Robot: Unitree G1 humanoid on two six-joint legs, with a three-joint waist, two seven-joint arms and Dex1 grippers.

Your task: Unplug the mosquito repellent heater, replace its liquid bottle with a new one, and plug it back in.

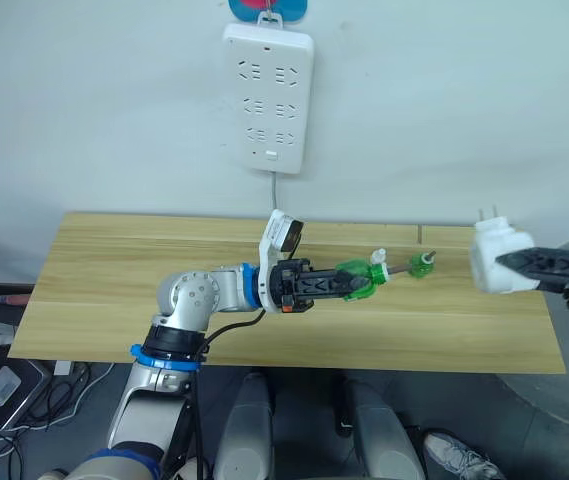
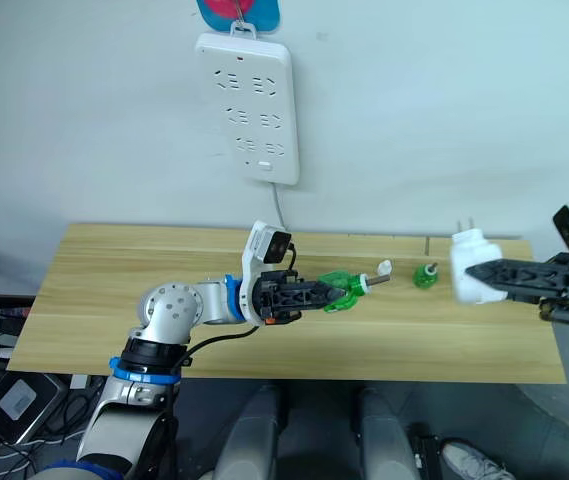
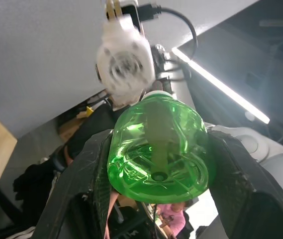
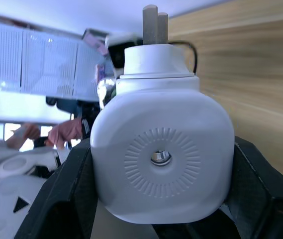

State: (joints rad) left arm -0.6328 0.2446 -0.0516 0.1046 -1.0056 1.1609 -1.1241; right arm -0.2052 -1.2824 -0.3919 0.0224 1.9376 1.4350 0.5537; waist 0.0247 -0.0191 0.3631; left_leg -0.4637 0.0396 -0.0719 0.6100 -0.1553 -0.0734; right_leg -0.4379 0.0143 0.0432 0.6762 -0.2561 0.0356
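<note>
Currently the left gripper (image 1: 356, 282) holds a green liquid bottle (image 1: 362, 279) sideways above the bench (image 1: 114, 270), jaws closed on its body, its neck and wick pointing toward the robot's right. The right gripper (image 1: 509, 262) has its jaws clamped on the mosquito repellent heater (image 1: 496, 259), held in the air over the right end of the bench, prongs up, well apart from the bottle. A second small green bottle (image 1: 421, 265) lies on the bench between the two, near the held bottle's wick tip. The power strip (image 1: 268, 96) hangs on the wall above, no plug in it. Judgement: the next step looks like bringing bottle and heater together. Risks noted: the wick must enter the heater's opening along its axis; with both parts held in mid-air, a small tilt could bend the wick or jam the thread. The bottle is smooth and rounded, so a twist under load may let it slip in the jaws. A low sweep could knock the loose bottle on the bench and send it rolling off the edge. The heater's grip covers only its sides, so pushing force could rotate it.
</note>
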